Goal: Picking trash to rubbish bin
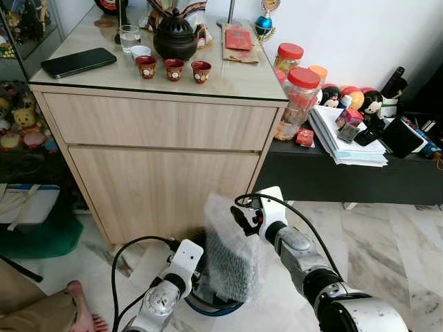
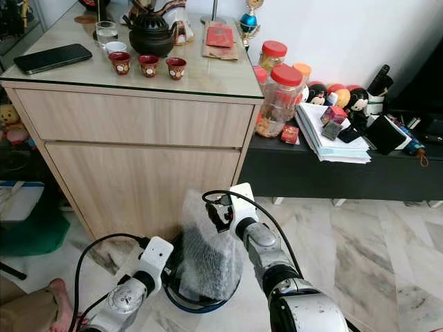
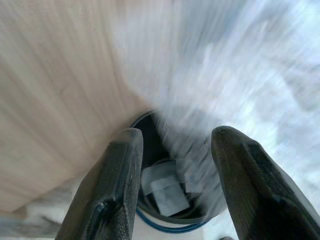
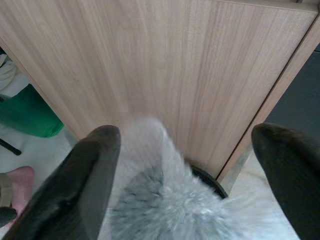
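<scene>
A crumpled clear bubble-wrap bag (image 1: 232, 252) is dropping into a round dark rubbish bin (image 2: 201, 304) with a blue rim, on the floor against the wooden cabinet. My right gripper (image 1: 241, 218) hovers at the bag's upper right edge, open; in the right wrist view the bag (image 4: 150, 200) lies below and between the spread fingers (image 4: 97, 150). My left gripper (image 3: 175, 134) is low at the bin's left side, open, pointing into the bin (image 3: 165, 227), where paper scraps (image 3: 165, 190) lie. Its fingertips are hidden behind the bag in the eye views.
The wooden cabinet (image 1: 159, 145) rises right behind the bin, with a teapot, cups and a phone on top. A low black bench (image 1: 346, 176) with jars and books is at the right. A person's bare foot (image 1: 79, 308) is at lower left. Marble floor (image 1: 387, 242) lies open to the right.
</scene>
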Controlling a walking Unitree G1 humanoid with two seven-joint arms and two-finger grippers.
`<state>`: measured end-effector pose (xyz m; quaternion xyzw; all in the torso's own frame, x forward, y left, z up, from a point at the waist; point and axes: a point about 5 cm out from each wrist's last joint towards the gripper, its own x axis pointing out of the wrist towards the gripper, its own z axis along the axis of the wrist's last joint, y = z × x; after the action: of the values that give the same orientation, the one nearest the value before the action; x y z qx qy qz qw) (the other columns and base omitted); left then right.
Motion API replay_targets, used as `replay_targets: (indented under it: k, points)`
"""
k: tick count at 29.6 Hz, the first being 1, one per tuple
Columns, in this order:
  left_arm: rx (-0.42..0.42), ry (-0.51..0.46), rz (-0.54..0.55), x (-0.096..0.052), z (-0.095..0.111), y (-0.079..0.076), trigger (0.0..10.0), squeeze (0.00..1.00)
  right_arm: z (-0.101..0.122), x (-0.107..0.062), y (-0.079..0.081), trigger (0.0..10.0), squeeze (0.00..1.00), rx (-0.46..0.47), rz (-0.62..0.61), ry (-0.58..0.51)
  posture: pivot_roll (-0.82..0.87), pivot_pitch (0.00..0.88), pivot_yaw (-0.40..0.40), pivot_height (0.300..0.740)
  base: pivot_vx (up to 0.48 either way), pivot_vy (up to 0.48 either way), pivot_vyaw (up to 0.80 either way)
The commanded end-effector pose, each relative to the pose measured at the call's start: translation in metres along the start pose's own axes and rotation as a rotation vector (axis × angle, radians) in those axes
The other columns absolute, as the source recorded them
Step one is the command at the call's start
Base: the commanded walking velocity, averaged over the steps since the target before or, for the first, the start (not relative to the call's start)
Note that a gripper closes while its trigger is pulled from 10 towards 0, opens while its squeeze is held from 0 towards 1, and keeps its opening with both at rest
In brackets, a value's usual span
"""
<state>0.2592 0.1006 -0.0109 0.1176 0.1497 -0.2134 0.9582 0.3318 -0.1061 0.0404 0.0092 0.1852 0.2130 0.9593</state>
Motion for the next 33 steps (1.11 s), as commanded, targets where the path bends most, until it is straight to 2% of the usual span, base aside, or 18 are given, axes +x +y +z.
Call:
replay_targets:
  k: [1,7,8,9,17,24,25,26,28,29,31,33]
  points:
    - [-0.013,-0.007,-0.013,0.001,0.002,-0.005,10.0,0.0,0.004,0.0,-0.004,10.0,1.0,0.003,-0.015,-0.009,0.1,0.088,-0.206,0.74,0.0,0.0,0.0]
    - [-0.003,-0.006,-0.006,0.001,0.003,-0.002,10.0,0.0,0.004,0.0,-0.004,10.0,1.0,-0.023,-0.015,-0.007,0.1,0.088,-0.206,0.74,0.0,0.0,0.0]
    - [-0.003,-0.006,-0.005,0.001,0.003,-0.002,10.0,0.0,0.004,0.0,-0.004,10.0,0.93,-0.025,-0.017,-0.005,0.1,0.088,-0.206,0.74,0.0,0.0,0.0]
    - [-0.005,-0.005,-0.005,0.001,0.003,-0.002,10.0,0.0,0.003,0.0,-0.004,10.0,0.0,-0.018,-0.019,-0.003,0.1,0.088,-0.206,0.74,0.0,0.0,0.0]
    - [-0.026,0.032,0.047,0.0,-0.003,0.002,10.0,0.0,-0.005,-0.007,-0.015,10.0,0.0,-0.012,-0.046,0.017,0.09,0.086,-0.207,0.74,0.0,0.0,0.0]
    - [-0.07,0.14,0.219,-0.012,-0.027,0.015,10.0,0.0,-0.03,-0.025,-0.036,10.0,0.0,0.023,-0.098,0.086,0.08,0.081,-0.203,0.74,0.0,0.0,0.0]
    - [-0.104,0.17,0.271,-0.018,-0.034,0.019,10.0,0.0,-0.037,-0.031,-0.043,10.0,0.0,0.037,-0.118,0.106,0.08,0.08,-0.202,0.74,0.0,0.0,0.0]
    - [-0.104,0.17,0.271,-0.018,-0.034,0.019,10.0,0.0,-0.037,-0.031,-0.043,10.0,0.0,0.037,-0.118,0.106,0.08,0.08,-0.202,0.74,0.0,0.0,0.0]
    - [-0.176,0.234,0.377,-0.028,-0.048,0.027,10.0,0.0,-0.046,-0.04,-0.053,10.0,0.0,0.069,-0.152,0.129,0.07,0.077,-0.198,0.74,0.0,0.0,0.0]
    - [-0.176,0.234,0.377,-0.028,-0.048,0.027,10.0,0.0,-0.046,-0.04,-0.053,10.0,0.0,0.069,-0.152,0.129,0.07,0.077,-0.198,0.74,0.0,0.0,0.0]
    - [-0.219,0.289,0.482,-0.039,-0.061,0.034,10.0,0.0,-0.053,-0.047,-0.059,10.0,0.0,0.111,-0.152,0.146,0.06,0.08,-0.192,0.74,0.0,0.0,0.0]
    - [-0.235,0.298,0.535,-0.044,-0.065,0.038,10.0,0.0,-0.058,-0.052,-0.064,10.0,0.0,0.119,-0.167,0.161,0.06,0.08,-0.192,0.74,0.0,0.0,0.0]
